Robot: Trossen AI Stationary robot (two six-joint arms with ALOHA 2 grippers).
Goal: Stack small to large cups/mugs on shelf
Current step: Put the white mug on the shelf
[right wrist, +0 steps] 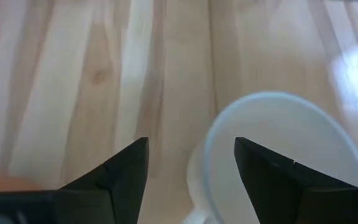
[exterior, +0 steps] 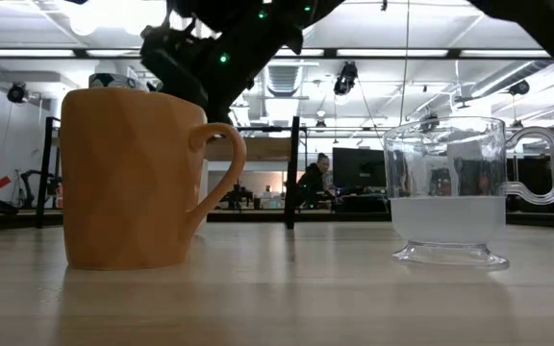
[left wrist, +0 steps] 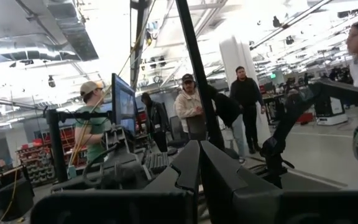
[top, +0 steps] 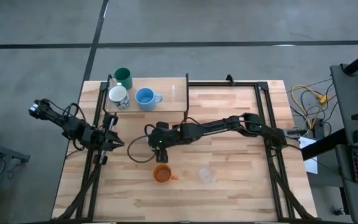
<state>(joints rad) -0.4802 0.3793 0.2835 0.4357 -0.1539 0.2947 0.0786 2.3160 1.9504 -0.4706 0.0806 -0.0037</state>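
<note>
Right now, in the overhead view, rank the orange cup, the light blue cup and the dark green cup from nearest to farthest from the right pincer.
1. Orange cup: on the tabletop, just below the right pincer in the high view.
2. Light blue cup: on the shelf, on the pincer's other side.
3. Dark green cup: at the shelf's far left corner.

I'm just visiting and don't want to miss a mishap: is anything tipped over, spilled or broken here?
Nothing stands out. The orange mug and the clear cup stand upright on the table, apart. The green cup, white cup and blue cup sit upright on the shelf. No spill or damage shows.
</note>
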